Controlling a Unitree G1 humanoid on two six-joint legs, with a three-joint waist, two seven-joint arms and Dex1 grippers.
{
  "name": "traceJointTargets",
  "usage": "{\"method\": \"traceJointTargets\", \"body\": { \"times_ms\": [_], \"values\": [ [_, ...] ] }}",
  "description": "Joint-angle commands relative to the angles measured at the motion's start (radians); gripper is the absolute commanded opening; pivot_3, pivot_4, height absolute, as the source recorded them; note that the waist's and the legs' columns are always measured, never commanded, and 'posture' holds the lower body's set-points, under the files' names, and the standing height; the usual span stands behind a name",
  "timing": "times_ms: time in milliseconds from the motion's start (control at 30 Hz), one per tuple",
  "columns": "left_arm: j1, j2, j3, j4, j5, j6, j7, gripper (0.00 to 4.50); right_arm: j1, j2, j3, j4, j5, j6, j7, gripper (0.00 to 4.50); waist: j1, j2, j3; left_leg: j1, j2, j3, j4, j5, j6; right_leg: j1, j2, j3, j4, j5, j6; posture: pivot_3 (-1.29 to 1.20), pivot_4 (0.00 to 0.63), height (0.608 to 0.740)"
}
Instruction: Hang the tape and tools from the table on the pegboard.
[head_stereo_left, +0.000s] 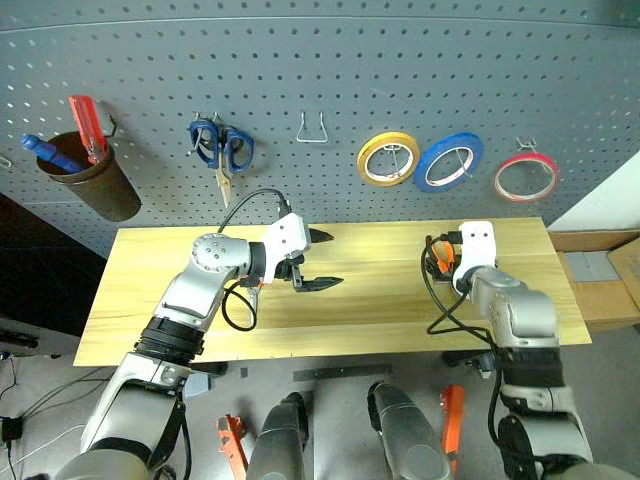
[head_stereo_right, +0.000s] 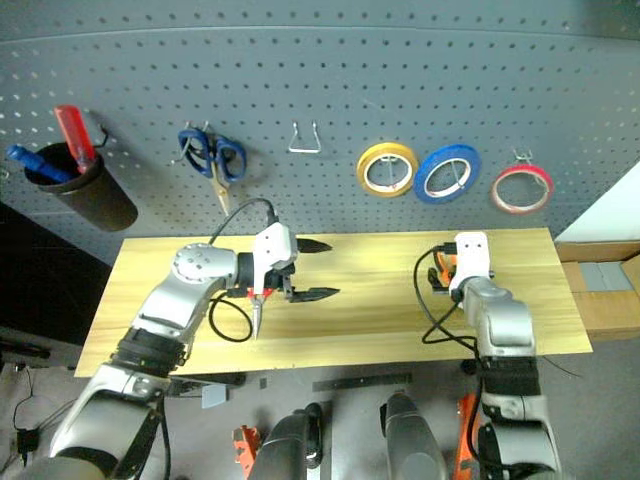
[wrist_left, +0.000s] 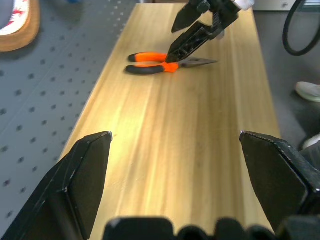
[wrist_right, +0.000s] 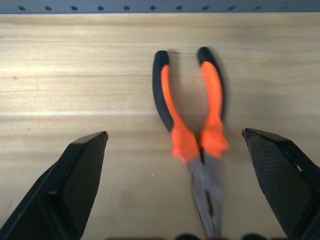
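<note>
Head view: red tape (head_stereo_left: 525, 177) hangs on pegboard (head_stereo_left: 320, 70); my left hand (head_stereo_left: 318, 262) wide open, empty, over bench (head_stereo_left: 380, 300) mid. Right hand (wrist_left: 192, 31) over pliers (head_stereo_left: 438, 257).

L wrist: pliers flat near bench's far end.

R wrist: my fingers (wrist_right: 70, 185) spread wide, nothing held, pliers between. Stiff, light, rubbery grips. Prob best pinched across both handles nr pivot.

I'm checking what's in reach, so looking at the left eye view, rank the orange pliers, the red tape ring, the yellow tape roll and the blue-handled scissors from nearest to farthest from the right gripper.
1. Orange pliers: on the table, right at the right gripper.
2. Red tape ring: on the pegboard, above and to the right.
3. Yellow tape roll: on the pegboard, above and to the left.
4. Blue-handled scissors: on the pegboard, far left.
</note>
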Motion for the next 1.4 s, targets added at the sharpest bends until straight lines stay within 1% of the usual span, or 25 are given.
{"method": "traceJointTargets", "body": {
  "times_ms": [33, 100, 267, 467, 567, 667, 767, 800, 900, 1000, 1067, 1133, 1233, 1300, 1400],
  "values": [
    [-0.002, 0.004, 0.019, -0.023, 0.003, -0.010, 0.002, 4.39, -0.073, -0.028, -0.019, 0.175, -0.014, -0.086, -0.009, 4.49, 0.000, 0.000, 0.000, -0.004, 0.000, 0.000, 0.000, 0.000, 0.000, -0.004, 0.000, 0.000, 0.000, 0.000, 0.000, -0.18, 0.316, 0.740],
    [0.007, 0.004, 0.020, -0.036, 0.003, -0.005, 0.003, 4.39, -0.117, -0.040, -0.019, 0.281, -0.016, -0.133, -0.008, 4.49, 0.000, 0.000, 0.000, -0.007, -0.001, 0.000, 0.000, 0.000, 0.000, -0.008, -0.001, 0.000, 0.001, 0.000, 0.000, -0.17, 0.314, 0.740],
    [0.019, 0.012, 0.029, -0.043, 0.004, 0.001, 0.010, 4.39, -0.205, -0.073, -0.022, 0.510, -0.023, -0.228, -0.021, 4.49, 0.000, 0.000, 0.000, -0.007, -0.002, 0.001, 0.001, 0.000, 0.000, -0.008, -0.003, 0.000, 0.000, 0.000, 0.000, -0.15, 0.309, 0.740],
    [0.021, 0.014, 0.033, -0.042, 0.004, 0.002, 0.016, 4.39, -0.255, -0.082, -0.023, 0.628, -0.005, -0.239, 0.008, 4.49, 0.000, 0.000, 0.000, -0.007, -0.002, 0.001, 0.004, 0.000, 0.000, -0.007, -0.002, 0.000, 0.004, 0.000, 0.000, -0.15, 0.306, 0.740],
    [0.031, 0.020, 0.038, -0.052, -0.004, 0.011, 0.014, 4.39, -0.266, -0.071, -0.024, 0.667, -0.001, -0.241, 0.013, 3.93, 0.000, 0.000, 0.000, -0.007, -0.002, 0.001, 0.007, 0.000, 0.000, -0.007, -0.002, 0.000, 0.008, 0.000, 0.000, -0.15, 0.304, 0.740],
    [0.039, 0.025, 0.042, -0.058, -0.004, 0.016, 0.014, 4.39, -0.279, -0.065, -0.033, 0.712, 0.004, -0.265, 0.002, 2.86, 0.000, 0.000, 0.000, -0.006, -0.003, 0.000, 0.009, 0.000, 0.000, -0.007, -0.002, 0.000, 0.011, 0.000, 0.000, -0.14, 0.299, 0.740],
    [0.042, 0.025, 0.048, -0.062, -0.002, 0.021, 0.016, 4.39, -0.290, -0.064, -0.032, 0.741, 0.002, -0.292, -0.002, 1.94, 0.000, 0.000, 0.000, -0.005, -0.003, 0.000, 0.010, 0.000, 0.000, -0.007, -0.002, 0.000, 0.014, 0.000, 0.000, -0.13, 0.296, 0.740],
    [0.044, 0.026, 0.052, -0.061, -0.003, 0.024, 0.018, 4.39, -0.292, -0.063, -0.027, 0.742, 0.000, -0.302, 0.001, 1.87, 0.000, 0.000, 0.000, -0.005, -0.003, -0.001, 0.010, 0.000, 0.000, -0.006, -0.002, 0.000, 0.015, 0.000, 0.000, -0.13, 0.296, 0.740],
    [0.060, 0.029, 0.072, -0.064, -0.011, 0.034, 0.027, 4.39, -0.279, -0.061, -0.003, 0.684, -0.014, -0.328, 0.012, 1.87, 0.000, 0.000, 0.000, -0.005, -0.003, -0.001, 0.011, 0.001, 0.001, -0.006, -0.002, 0.000, 0.015, 0.000, 0.000, -0.14, 0.297, 0.740],
    [0.079, 0.028, 0.109, -0.081, -0.037, 0.072, 0.049, 4.39, -0.201, -0.047, 0.021, 0.483, -0.010, -0.292, 0.018, 1.87, 0.000, 0.000, 0.000, -0.005, -0.003, -0.001, 0.010, 0.001, 0.000, -0.007, -0.002, 0.000, 0.015, 0.000, 0.000, -0.14, 0.301, 0.740],
    [0.099, 0.036, 0.139, -0.099, -0.051, 0.093, 0.063, 4.39, -0.091, -0.019, 0.042, 0.224, 0.003, -0.223, 0.008, 1.87, 0.000, 0.000, 0.000, -0.006, -0.003, -0.001, 0.009, 0.001, 0.000, -0.009, -0.002, 0.000, 0.015, 0.000, 0.000, -0.14, 0.305, 0.740],
    [0.124, 0.045, 0.175, -0.129, -0.074, 0.122, 0.076, 4.39, 0.034, 0.020, 0.073, -0.083, 0.013, -0.144, -0.014, 1.87, 0.000, 0.000, 0.000, -0.007, -0.001, -0.003, 0.009, 0.001, 0.000, -0.010, -0.001, -0.001, 0.015, 0.000, 0.000, -0.14, 0.309, 0.740],
    [0.161, 0.053, 0.229, -0.181, -0.118, 0.180, 0.107, 4.39, 0.182, 0.056, 0.164, -0.465, -0.003, -0.065, -0.030, 1.87, -0.001, 0.000, 0.000, -0.008, 0.000, -0.006, 0.008, 0.000, 0.000, -0.011, -0.001, 0.000, 0.015, 0.000, 0.000, -0.13, 0.311, 0.740],
    [0.177, 0.056, 0.250, -0.206, -0.135, 0.205, 0.121, 4.39, 0.230, 0.068, 0.205, -0.595, -0.010, -0.026, -0.037, 1.87, 0.000, 0.000, 0.000, -0.008, -0.001, -0.006, 0.009, 0.000, 0.000, -0.011, -0.001, 0.000, 0.015, 0.000, 0.001, -0.13, 0.307, 0.740],
    [0.227, 0.065, 0.321, -0.261, -0.173, 0.251, 0.170, 4.39, 0.323, 0.105, 0.333, -0.858, -0.016, 0.030, -0.065, 1.87, 0.003, 0.000, 0.000, -0.007, -0.001, -0.008, 0.010, 0.001, 0.000, -0.010, -0.001, -0.001, 0.015, 0.000, 0.001, -0.13, 0.301, 0.740]
  ]
}}
